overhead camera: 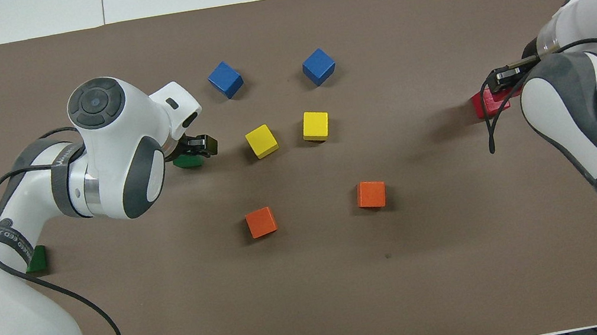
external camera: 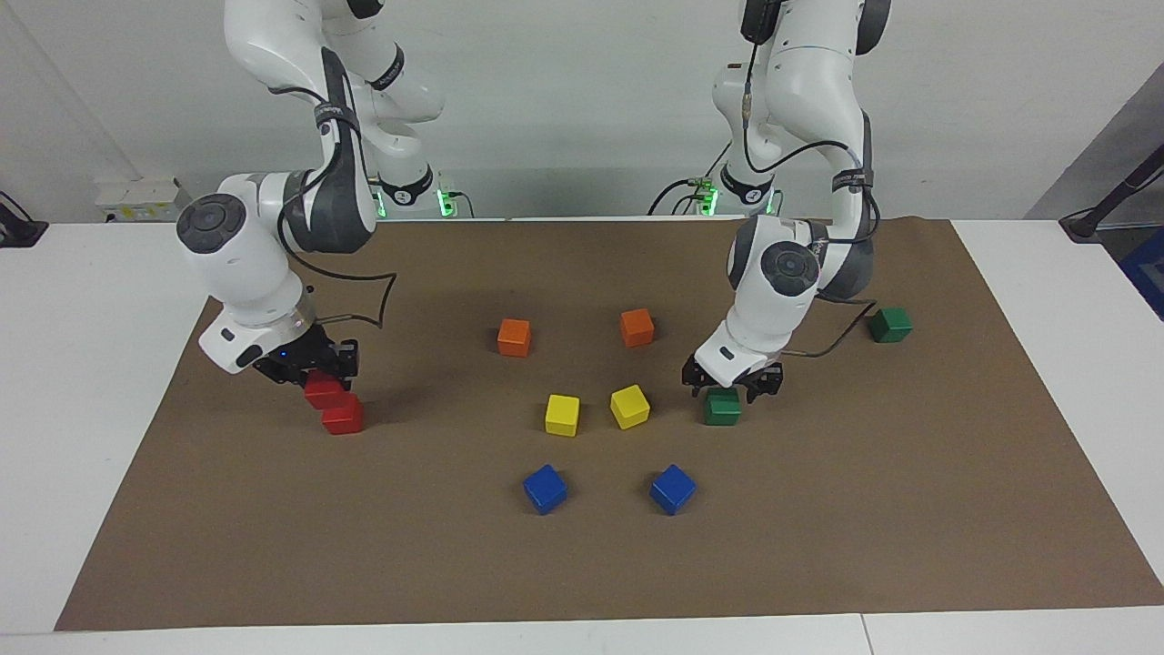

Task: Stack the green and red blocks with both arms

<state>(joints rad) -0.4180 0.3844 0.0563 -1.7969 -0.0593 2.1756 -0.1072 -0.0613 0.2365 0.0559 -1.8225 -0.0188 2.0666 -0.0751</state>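
Right gripper (external camera: 318,371) is down at the right arm's end of the mat, fingers clamped on a red block (external camera: 325,391) that is held in the air above the second red block (external camera: 343,417) — a bit offset, not square. Left gripper (external camera: 733,380) hangs low over a green block (external camera: 722,407), fingers spread either side of it, not closed on it as far as I can see. The other green block (external camera: 889,325) sits nearer the robots, toward the left arm's end.
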